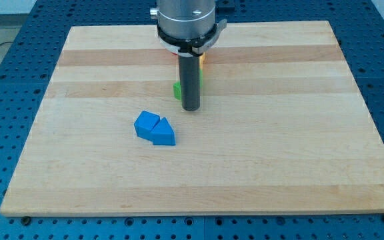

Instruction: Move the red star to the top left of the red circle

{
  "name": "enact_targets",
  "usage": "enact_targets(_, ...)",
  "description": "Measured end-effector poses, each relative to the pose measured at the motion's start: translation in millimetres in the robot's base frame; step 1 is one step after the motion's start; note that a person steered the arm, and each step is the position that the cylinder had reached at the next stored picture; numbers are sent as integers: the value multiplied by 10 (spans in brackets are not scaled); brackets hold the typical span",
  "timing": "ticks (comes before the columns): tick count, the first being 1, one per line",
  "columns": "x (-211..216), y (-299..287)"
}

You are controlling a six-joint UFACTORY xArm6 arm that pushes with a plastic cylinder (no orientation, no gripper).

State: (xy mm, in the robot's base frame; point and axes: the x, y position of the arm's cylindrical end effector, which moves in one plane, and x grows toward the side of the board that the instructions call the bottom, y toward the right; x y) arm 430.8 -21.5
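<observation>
Since neither the red star nor the red circle can be made out, progress on the task cannot be judged; both may sit behind the rod, unconfirmed.

Nearest: two blue blocks [155, 128], matt and smooth, faceted wedge-like shapes, touching, at about eight o'clock from my tip.

Middle: my tip [191, 108], end of a dark smooth cylinder, on the board; no claw, nothing held.

Just beside it, at ten o'clock: green block [177, 91], mostly hidden, shape unclear.

Farther, at twelve o'clock: an orange-yellow sliver [202, 59], shape unclear.

Underneath: pale wooden board [299, 133], banded grain.
</observation>
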Motion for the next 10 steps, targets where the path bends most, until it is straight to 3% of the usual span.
enact_targets(2,8,-57)
enact_targets(4,108,1090)
enact_targets(5,-400,1625)
enact_targets(7,-1491,1708)
enact_targets(8,-1723,1565)
enact_targets(10,-1750,954)
